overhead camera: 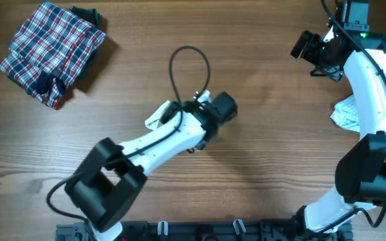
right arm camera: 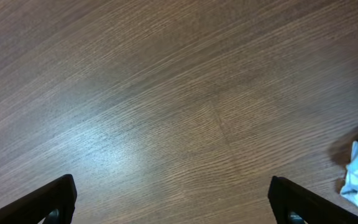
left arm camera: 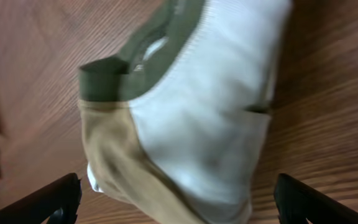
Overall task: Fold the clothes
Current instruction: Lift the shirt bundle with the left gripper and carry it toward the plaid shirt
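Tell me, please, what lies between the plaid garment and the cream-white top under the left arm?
Nothing: the overhead view shows only bare table between the plaid garment and the cream-white top.

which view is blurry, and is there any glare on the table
left wrist: blurred throughout, the top and the table both smeared, likely from motion; right wrist: sharp grain, with a pale sheen on the wood left of centre; overhead: sharp, evenly lit, no strong glare
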Robot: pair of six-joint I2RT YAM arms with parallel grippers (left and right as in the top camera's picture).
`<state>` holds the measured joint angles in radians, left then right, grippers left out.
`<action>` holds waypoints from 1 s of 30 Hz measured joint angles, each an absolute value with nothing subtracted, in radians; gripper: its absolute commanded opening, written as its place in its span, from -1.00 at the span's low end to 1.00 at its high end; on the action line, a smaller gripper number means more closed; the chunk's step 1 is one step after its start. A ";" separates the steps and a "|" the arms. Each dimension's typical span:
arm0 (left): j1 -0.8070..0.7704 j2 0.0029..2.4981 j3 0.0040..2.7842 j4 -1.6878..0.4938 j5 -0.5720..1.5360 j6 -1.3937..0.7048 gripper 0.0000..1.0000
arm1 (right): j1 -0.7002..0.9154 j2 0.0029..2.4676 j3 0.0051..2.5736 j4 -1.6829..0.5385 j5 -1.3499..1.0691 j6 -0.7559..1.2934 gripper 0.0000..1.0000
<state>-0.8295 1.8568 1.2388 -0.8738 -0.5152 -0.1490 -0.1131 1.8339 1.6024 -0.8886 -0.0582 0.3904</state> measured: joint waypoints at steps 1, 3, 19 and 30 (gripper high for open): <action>-0.850 1.867 1.239 -0.873 -0.539 -0.156 0.99 | -0.113 1.834 1.602 -0.888 -0.058 0.387 0.99; -0.899 1.882 1.239 -0.870 -0.582 -0.171 0.98 | -0.113 1.834 1.602 -0.888 -0.058 0.386 0.99; -0.900 1.993 1.243 -0.841 -0.698 -0.231 0.93 | -0.113 1.834 1.602 -0.893 -0.058 0.360 0.99; -0.823 2.009 1.243 -0.794 -0.661 -0.241 0.24 | -0.113 1.834 1.602 -0.897 -0.058 0.356 1.00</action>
